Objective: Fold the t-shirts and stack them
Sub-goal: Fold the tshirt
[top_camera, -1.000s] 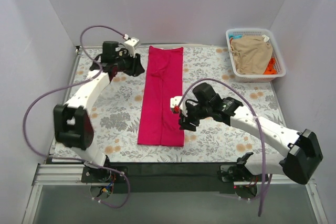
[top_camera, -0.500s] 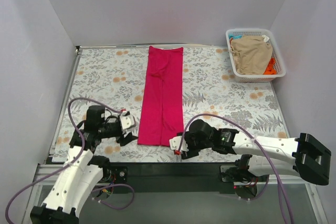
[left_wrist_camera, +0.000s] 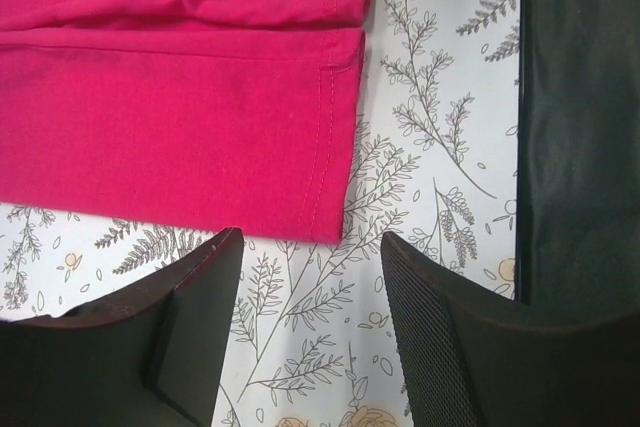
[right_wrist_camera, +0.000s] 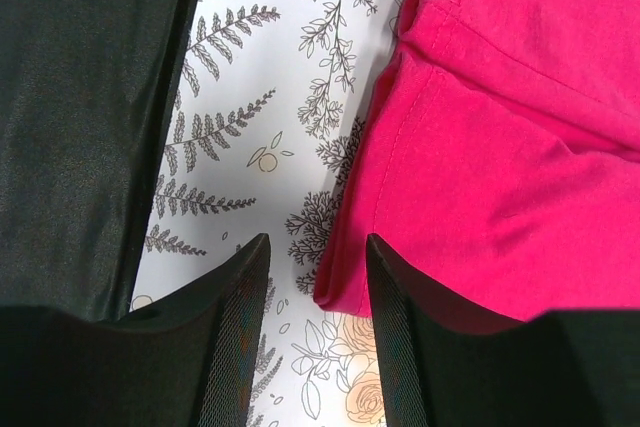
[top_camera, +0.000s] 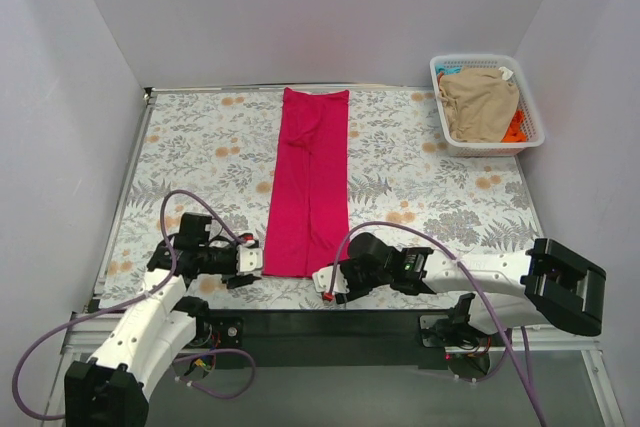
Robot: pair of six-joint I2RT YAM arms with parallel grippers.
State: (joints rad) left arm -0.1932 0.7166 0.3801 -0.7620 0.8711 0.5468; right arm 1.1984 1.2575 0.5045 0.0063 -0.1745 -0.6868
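A crimson-pink t-shirt [top_camera: 308, 182] lies folded into a long narrow strip down the middle of the floral table. My left gripper [top_camera: 250, 264] is open at the strip's near left corner; in the left wrist view [left_wrist_camera: 312, 287] its fingers straddle bare cloth-free table just below the shirt's hem [left_wrist_camera: 200, 127]. My right gripper [top_camera: 327, 284] is open at the near right corner; in the right wrist view [right_wrist_camera: 318, 287] the shirt's corner [right_wrist_camera: 345, 287] lies between the fingers. A tan-beige t-shirt [top_camera: 480, 102] and an orange one [top_camera: 515, 128] lie in the basket.
A white lattice basket [top_camera: 533, 137] stands at the table's far right corner. The black front edge strip [top_camera: 320, 322] runs just on the near side of both grippers. Grey walls close in the left, back and right sides.
Both arms swung from mid-table and the far left down to the shirt's near end. Since half a second ago both grippers edged closer to the near corners. The shirt has not moved.
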